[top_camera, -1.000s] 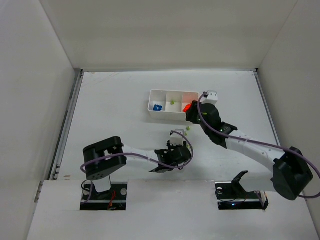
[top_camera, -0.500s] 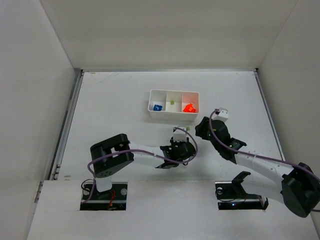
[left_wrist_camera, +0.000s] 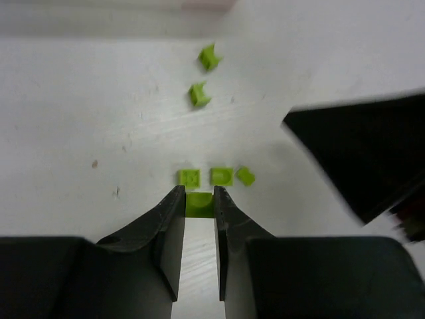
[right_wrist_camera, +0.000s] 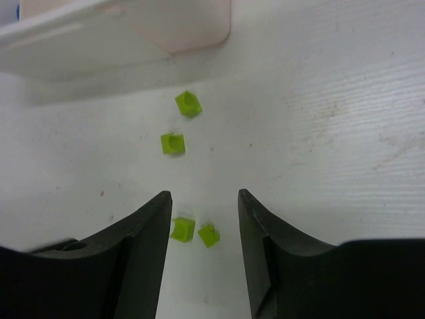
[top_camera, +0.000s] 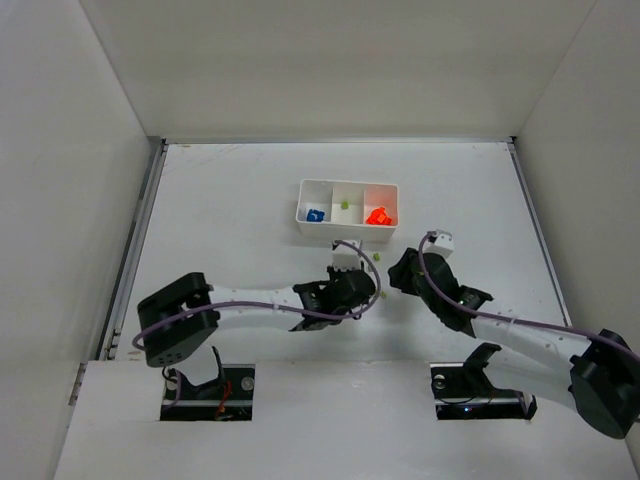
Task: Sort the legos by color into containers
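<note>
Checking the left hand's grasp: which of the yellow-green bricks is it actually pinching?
The small yellow-green plastic brick wedged between the fingers of the left hand; the other five lie loose on the table ahead.

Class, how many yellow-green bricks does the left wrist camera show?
6: one brick held in the left tool, three in a row just beyond, two farther out. Others may be hidden.

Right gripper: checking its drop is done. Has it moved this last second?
Yes. The right gripper backed away from the tray, down the top view.
</note>
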Robot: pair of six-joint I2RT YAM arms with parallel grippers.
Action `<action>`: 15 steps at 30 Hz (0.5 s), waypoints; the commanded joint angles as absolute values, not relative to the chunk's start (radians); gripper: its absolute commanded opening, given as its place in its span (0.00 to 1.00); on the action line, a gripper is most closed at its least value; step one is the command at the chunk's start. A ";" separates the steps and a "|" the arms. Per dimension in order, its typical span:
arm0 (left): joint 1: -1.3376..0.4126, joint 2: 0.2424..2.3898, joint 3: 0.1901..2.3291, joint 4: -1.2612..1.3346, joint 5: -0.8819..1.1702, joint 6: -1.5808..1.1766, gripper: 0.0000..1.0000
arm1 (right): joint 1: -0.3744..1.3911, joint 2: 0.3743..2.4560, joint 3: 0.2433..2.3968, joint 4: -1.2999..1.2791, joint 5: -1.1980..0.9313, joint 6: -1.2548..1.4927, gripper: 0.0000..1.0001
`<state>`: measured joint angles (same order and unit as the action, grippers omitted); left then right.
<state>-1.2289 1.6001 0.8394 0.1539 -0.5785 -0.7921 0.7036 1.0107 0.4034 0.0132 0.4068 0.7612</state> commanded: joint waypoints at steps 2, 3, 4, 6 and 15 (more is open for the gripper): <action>-1.093 1.470 0.864 0.218 -0.537 -0.695 0.13 | 0.775 1.046 0.394 -0.026 0.417 0.816 0.47; -1.055 1.467 0.876 0.233 -0.513 -0.683 0.13 | 0.791 1.061 0.396 -0.028 0.419 0.818 0.46; -1.017 1.468 0.893 0.247 -0.494 -0.670 0.13 | 0.804 1.075 0.400 -0.032 0.422 0.818 0.46; -0.941 1.495 0.942 0.273 -0.463 -0.643 0.14 | 0.829 1.097 0.408 -0.047 0.431 0.836 0.46; -0.754 1.819 1.267 0.259 -0.356 -0.540 0.16 | 0.953 1.152 0.459 -0.080 0.485 0.827 0.48</action>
<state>-0.7765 1.7447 1.1809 0.2584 -0.4145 -0.5999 0.9195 1.1423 0.4057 -0.0723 0.4458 0.8230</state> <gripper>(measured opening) 0.174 0.479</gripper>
